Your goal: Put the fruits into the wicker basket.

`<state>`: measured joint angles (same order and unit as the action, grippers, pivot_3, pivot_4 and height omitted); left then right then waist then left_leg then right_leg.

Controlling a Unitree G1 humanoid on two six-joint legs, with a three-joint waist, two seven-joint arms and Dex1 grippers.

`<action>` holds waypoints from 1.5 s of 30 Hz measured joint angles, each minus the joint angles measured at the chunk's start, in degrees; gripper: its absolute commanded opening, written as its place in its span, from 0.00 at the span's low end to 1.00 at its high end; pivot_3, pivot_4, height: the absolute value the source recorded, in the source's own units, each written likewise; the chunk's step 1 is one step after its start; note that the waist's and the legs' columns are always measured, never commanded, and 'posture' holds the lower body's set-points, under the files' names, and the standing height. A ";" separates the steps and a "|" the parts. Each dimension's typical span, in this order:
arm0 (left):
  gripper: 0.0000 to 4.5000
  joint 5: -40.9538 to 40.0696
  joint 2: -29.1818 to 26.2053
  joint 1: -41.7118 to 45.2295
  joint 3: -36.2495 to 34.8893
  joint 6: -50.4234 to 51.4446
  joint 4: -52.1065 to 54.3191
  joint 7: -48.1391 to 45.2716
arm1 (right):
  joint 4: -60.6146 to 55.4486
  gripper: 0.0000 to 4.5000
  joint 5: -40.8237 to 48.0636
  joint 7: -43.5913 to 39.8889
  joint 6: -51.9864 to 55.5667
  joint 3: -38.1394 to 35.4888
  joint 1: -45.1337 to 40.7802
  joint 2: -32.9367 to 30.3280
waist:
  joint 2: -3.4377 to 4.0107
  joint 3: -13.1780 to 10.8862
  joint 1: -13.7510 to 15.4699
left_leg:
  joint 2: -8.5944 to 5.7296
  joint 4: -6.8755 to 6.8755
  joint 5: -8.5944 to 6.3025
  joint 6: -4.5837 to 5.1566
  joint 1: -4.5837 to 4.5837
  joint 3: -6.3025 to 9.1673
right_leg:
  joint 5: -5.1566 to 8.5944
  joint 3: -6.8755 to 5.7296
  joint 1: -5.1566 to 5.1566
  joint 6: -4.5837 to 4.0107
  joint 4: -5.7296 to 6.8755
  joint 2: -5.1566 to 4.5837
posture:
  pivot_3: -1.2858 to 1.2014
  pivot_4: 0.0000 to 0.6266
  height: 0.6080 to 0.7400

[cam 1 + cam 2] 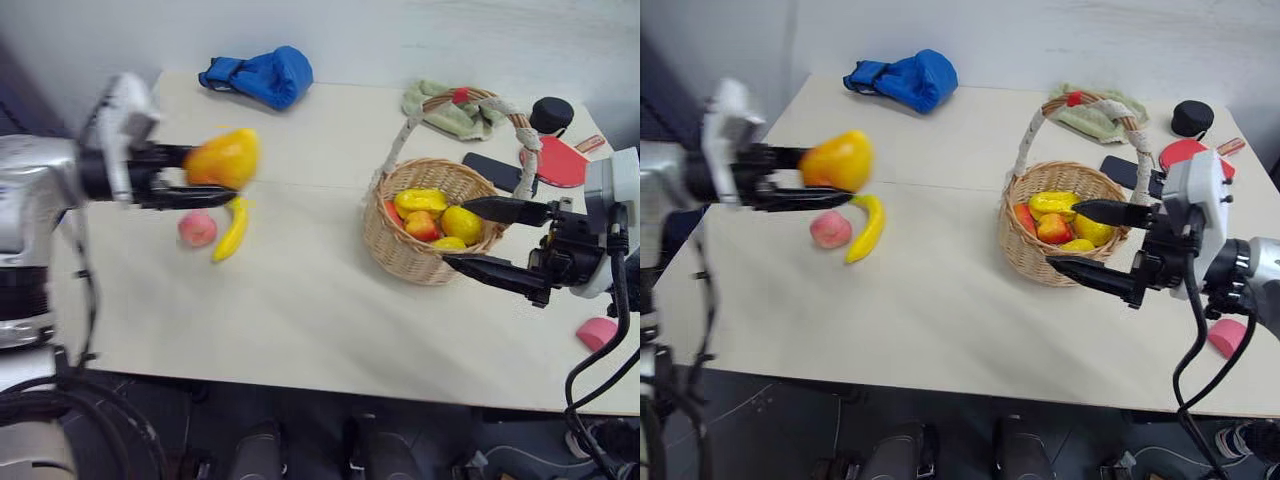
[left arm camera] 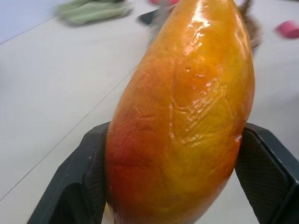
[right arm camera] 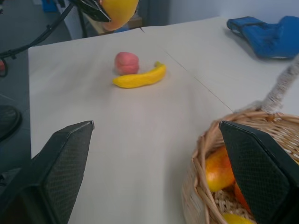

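The pale worktop (image 1: 300, 320) carries the wicker basket (image 1: 425, 262) towards its right side, already holding several yellow and red fruits (image 1: 432, 215), with the right gripper (image 1: 478, 236) just beside its rim, fingers spread wide and holding nothing. Over on the left, the left gripper (image 1: 190, 178) hangs above the worktop with its fingers (image 2: 84, 186) clamped on either side of the orange-yellow mango (image 1: 222, 158). Beneath it the curved banana (image 1: 232, 231) and the pink peach (image 1: 197, 229) lie close to each other.

We see bare tabletop (image 1: 300, 290) between banana (image 1: 232, 232) and basket (image 1: 400, 250), whose arched handle (image 1: 400, 135) spans its mouth.
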<state>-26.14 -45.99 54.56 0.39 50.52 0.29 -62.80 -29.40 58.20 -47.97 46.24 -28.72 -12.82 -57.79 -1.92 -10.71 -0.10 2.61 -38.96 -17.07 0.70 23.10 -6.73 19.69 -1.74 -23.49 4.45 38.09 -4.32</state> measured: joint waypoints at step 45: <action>1.00 14.28 -11.03 -15.26 -9.58 -6.89 -16.81 10.52 | -5.77 1.00 1.03 2.97 -3.37 4.91 -0.11 2.42 | 0.16 -0.03 0.05 | -0.09 0.60 0.05 -0.10 -0.65 -0.11 | -0.16 0.78 0.10 0.27 0.00 0.15 | 0.52 0.24 1.00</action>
<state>-11.86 -57.02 39.30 -9.18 43.63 -16.52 -52.27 -35.17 59.24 -45.00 42.88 -23.81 -12.93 -55.37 -1.76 -10.74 -0.05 2.53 -38.35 -17.02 0.60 22.45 -6.84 19.53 -0.96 -23.39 4.72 38.09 -4.16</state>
